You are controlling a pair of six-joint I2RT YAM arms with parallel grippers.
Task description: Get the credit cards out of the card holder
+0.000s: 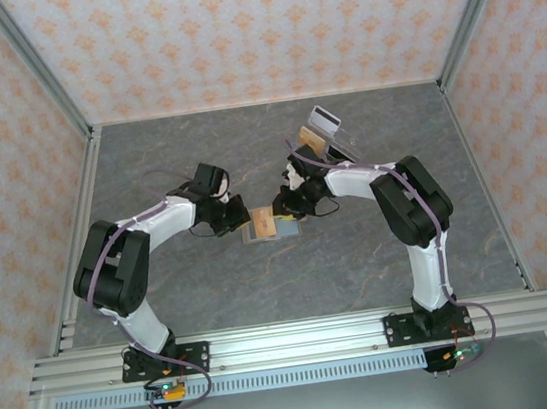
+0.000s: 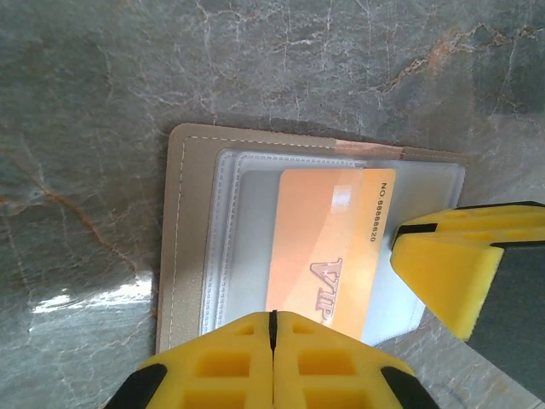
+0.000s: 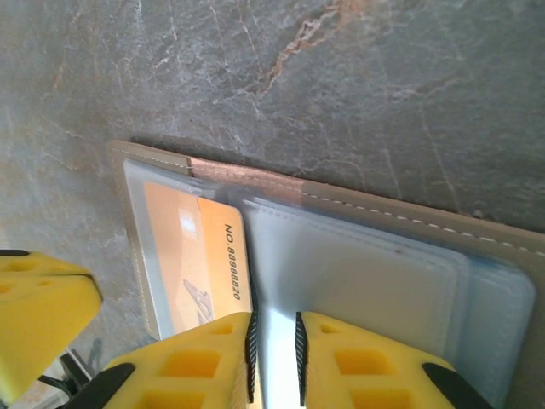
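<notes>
Shows orange-yellow plastic credit card (image 2: pixel 319 247) in taupe-grey bifold card holder (image 2: pixel 183 256) running 12-to-6, clenched left jaws at 6 o'clock, right jaws all but clenched at 3.

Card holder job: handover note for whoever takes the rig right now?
Left gripper: fingers shut, tips short of the orange card's near edge.
Right gripper: fingers almost closed over the clear sleeves; grip unclear.
Card holder: open flat on the table, between the arms.
Done: holder opened; orange card looks partly slid out.
Left: pull it free, then check the other sleeves.
</notes>
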